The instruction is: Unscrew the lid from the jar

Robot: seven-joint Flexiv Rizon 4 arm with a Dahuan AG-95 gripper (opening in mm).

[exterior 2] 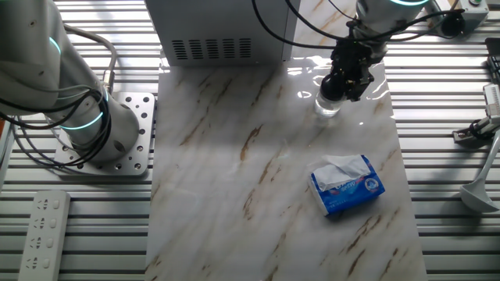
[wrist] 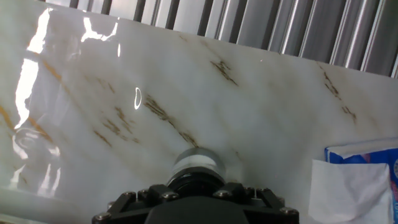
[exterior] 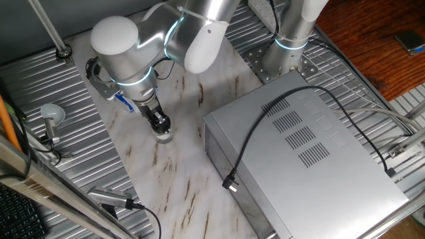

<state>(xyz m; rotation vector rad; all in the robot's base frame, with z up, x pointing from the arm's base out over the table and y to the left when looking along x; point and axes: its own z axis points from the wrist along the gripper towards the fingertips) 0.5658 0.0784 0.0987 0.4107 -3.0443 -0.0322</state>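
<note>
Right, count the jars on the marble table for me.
1: the small clear jar stands on the white marble table directly under the gripper, beyond the blue-and-white tissue packet. None appears hidden.

No legible text anywhere; print on the blue-and-white packet (exterior 2: 348, 185) too small to read.

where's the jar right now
The jar stands on the marble slab directly under the gripper, between the grey box and the tissue packet.
</note>
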